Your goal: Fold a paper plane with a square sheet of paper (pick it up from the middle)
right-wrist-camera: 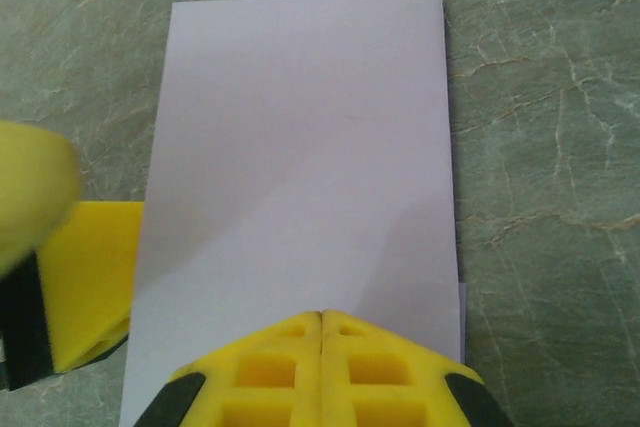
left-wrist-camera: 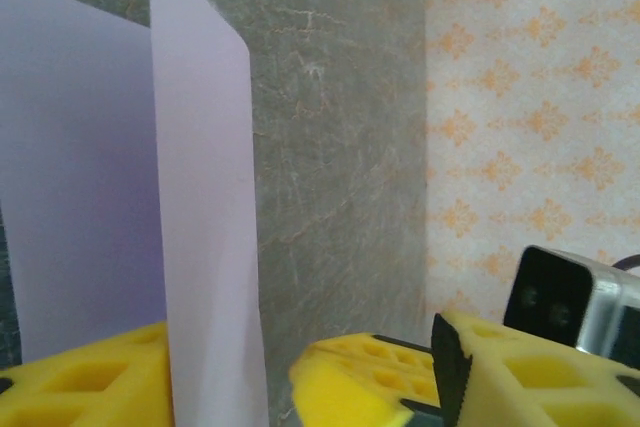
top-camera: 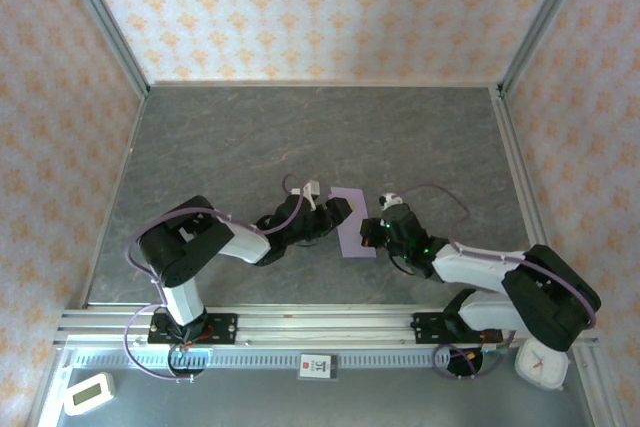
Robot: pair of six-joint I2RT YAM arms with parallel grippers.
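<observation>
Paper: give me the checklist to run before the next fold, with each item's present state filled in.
1. The paper lies as a rectangle on the table, with a sliver of lower layer showing at one corner: ok.
2. The right gripper is shut with its tips on the paper: ok.
3. Whether it pinches a layer or only presses down: cannot tell.
4. The left gripper straddles a paper layer, jaws apart, no grip on it: not ok.
5. The two grippers sit on opposite sides of the paper, apart in the top view: ok.
6. Crease pressed sharp: cannot tell.
</observation>
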